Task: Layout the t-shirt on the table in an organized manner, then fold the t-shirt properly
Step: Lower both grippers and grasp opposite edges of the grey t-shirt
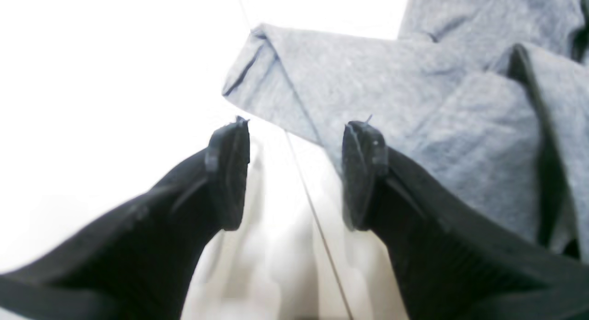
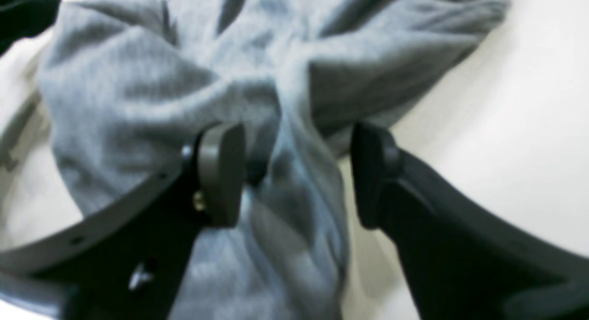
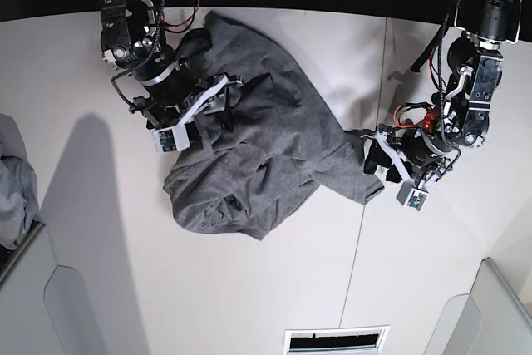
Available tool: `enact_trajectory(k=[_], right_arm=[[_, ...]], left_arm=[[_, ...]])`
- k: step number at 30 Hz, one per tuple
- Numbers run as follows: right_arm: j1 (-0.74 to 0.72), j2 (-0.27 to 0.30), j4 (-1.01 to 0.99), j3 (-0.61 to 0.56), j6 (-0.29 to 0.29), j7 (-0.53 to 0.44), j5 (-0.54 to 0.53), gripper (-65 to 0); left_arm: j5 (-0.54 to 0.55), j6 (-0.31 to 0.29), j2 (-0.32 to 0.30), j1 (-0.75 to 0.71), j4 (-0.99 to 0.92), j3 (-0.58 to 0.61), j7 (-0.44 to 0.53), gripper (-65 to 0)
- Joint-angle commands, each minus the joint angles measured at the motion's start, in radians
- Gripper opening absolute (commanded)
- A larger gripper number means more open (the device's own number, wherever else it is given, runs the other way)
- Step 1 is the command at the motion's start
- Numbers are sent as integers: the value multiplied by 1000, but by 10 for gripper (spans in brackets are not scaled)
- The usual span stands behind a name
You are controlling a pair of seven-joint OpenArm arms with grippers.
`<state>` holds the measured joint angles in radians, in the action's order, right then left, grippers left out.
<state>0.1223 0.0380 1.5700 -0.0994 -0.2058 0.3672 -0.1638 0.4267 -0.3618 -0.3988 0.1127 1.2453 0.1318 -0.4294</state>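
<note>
Shirt [image 3: 258, 155] lies crumpled mid-table [image 3: 75, 72], sleeve tip trailing toward 3 o'clock. Your left gripper [image 1: 294, 172] is spread wide over bare table, grasping nothing, sleeve just beyond its fingertips. Your right gripper [image 2: 294, 172] is released too, jaws straddling a cloth ridge at 10 o'clock.

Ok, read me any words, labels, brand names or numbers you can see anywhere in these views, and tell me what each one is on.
None can be read.
The crumpled charcoal-grey cotton t-shirt: plain, no print showing.
The smooth white table: no markings, only a thin dark seam.
The small white wrist modules on both arms: no text readable at this size.
</note>
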Motion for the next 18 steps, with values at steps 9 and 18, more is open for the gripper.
enact_trajectory(k=[9,18], right_arm=[[-83,-24,-87,0,-8,-34,7,-519],[-80,-24,-86,0,-8,-34,7,-563]], left_arm=[[17,-30,57,142,-195,-6,41,-303],[18,-69,89,148,-232,-6,48,-389]])
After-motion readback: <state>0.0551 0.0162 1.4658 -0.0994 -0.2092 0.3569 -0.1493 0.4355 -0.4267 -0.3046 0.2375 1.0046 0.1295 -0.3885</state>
